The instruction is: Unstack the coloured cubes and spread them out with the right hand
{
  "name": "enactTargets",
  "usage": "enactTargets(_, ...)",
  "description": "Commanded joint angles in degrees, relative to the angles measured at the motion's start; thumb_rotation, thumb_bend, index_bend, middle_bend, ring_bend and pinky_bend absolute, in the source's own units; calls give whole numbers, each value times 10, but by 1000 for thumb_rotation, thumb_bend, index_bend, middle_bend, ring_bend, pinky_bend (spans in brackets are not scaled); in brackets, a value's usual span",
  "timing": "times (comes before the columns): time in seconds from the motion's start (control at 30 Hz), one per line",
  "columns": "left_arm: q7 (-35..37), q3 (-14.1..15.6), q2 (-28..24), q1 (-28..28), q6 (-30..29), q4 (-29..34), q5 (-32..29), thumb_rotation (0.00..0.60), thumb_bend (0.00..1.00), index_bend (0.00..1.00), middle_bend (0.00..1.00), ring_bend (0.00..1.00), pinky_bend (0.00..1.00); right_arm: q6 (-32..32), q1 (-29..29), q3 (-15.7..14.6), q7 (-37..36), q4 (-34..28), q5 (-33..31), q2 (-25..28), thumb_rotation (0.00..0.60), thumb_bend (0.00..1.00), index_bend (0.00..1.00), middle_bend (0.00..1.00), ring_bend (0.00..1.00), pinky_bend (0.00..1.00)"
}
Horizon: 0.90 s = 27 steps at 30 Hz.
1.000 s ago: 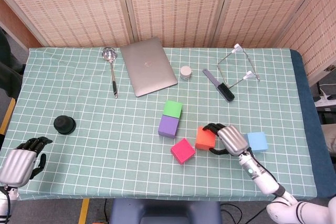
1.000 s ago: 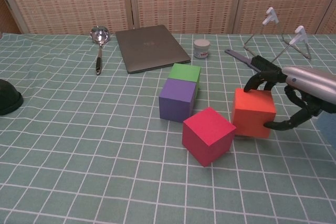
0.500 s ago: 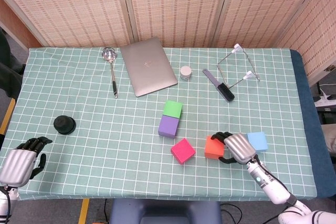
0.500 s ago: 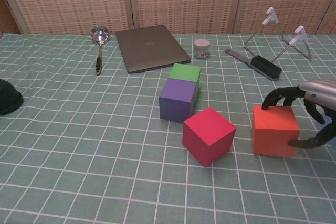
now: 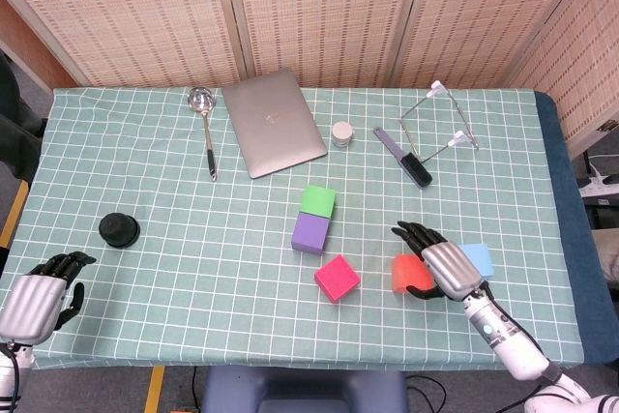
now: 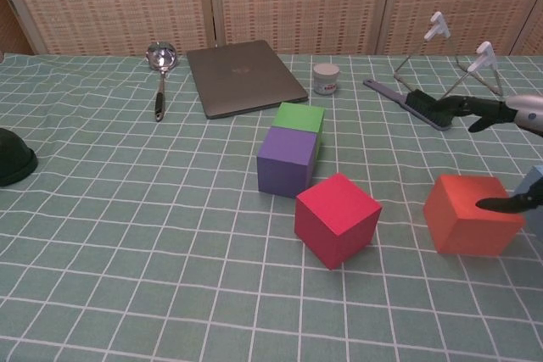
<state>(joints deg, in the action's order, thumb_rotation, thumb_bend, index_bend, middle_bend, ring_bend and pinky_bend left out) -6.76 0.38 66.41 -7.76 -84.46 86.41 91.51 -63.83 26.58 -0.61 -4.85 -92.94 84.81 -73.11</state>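
The orange cube sits on the cloth at the front right. My right hand hovers over it, fingers spread and lifted off its top. The thumb lies over the cube's front edge, and the hand holds nothing. A pink cube stands to its left. Further back, a purple cube touches a green cube behind it. A blue cube lies just right of the hand. My left hand rests empty at the front left corner.
At the back lie a closed laptop, a metal ladle, a small white jar, a black brush and a wire stand. A black round object sits at the left. The table's front edge is close to the orange cube.
My right hand carried the orange cube to the right and toward the front, set it down and spread its fingers off it. The left hand has not moved.
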Motion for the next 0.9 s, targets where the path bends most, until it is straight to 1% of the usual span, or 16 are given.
enactTargets(0.03,0,0,0,0,0,0,0,600,636,301,282,281,505,-43,0,37,-43,40,8,-50,600,184,135,134,90,247)
enactTargets(0.07,0,0,0,0,0,0,0,600,636,301,282,281,505,-44,3,44,-42,53,8,-62,600,269,228,247,173,350)
enactTargets(0.1,0,0,0,0,0,-1,0,600,636,301,282,282,505,-42,8,50,-35,65,4,-73,600,355,309,338,255,450)
enactTargets(0.17,0,0,0,0,-1,-1,1,600,636,301,282,281,505,-30,21,65,-3,95,-11,-103,600,522,463,505,456,668)
enactTargets(0.2,0,0,0,0,-1,-1,1,600,636,301,281,281,505,-21,28,70,12,108,-20,-116,600,561,495,556,522,725)
enactTargets(0.23,1,-1,0,0,-1,-1,0,600,636,301,281,281,505,-7,38,77,34,125,-34,-132,600,611,519,634,609,797)
enactTargets(0.3,2,-1,-1,0,-1,-2,-1,600,636,301,281,281,505,20,55,89,73,152,-59,-159,600,645,546,709,691,875)
enactTargets(0.37,4,-2,-1,0,-1,-2,-2,600,636,301,281,282,505,42,68,99,99,169,-85,-179,600,647,546,747,732,917)
enactTargets(0.43,6,-2,-1,1,-1,-3,-3,600,636,301,282,281,505,61,81,110,119,185,-108,-200,600,648,527,756,742,927)
enactTargets(0.5,8,-3,-2,1,-2,-4,-4,600,636,301,282,281,505,77,92,116,127,198,-123,-216,600,674,509,770,754,934)
enactTargets(0.6,10,-3,-2,1,-4,-5,-4,600,635,301,282,282,506,97,104,122,130,210,-139,-232,600,791,477,803,782,954)
enactTargets(0.67,10,-4,-3,1,-5,-4,-4,600,635,301,281,282,505,108,110,126,127,213,-150,-240,600,891,459,823,798,968)
enactTargets(0.73,10,-4,-3,2,-6,-4,-2,600,636,301,281,282,505,122,117,131,119,217,-160,-248,600,960,451,832,805,971)
enactTargets(0.8,10,-3,-3,2,-7,-4,-2,600,636,301,282,282,505,128,125,133,116,227,-160,-257,600,995,436,837,808,973)
enactTargets(0.9,10,-3,-3,2,-6,-4,-2,600,636,301,281,282,506,131,132,133,104,243,-154,-271,600,1000,393,840,811,973)
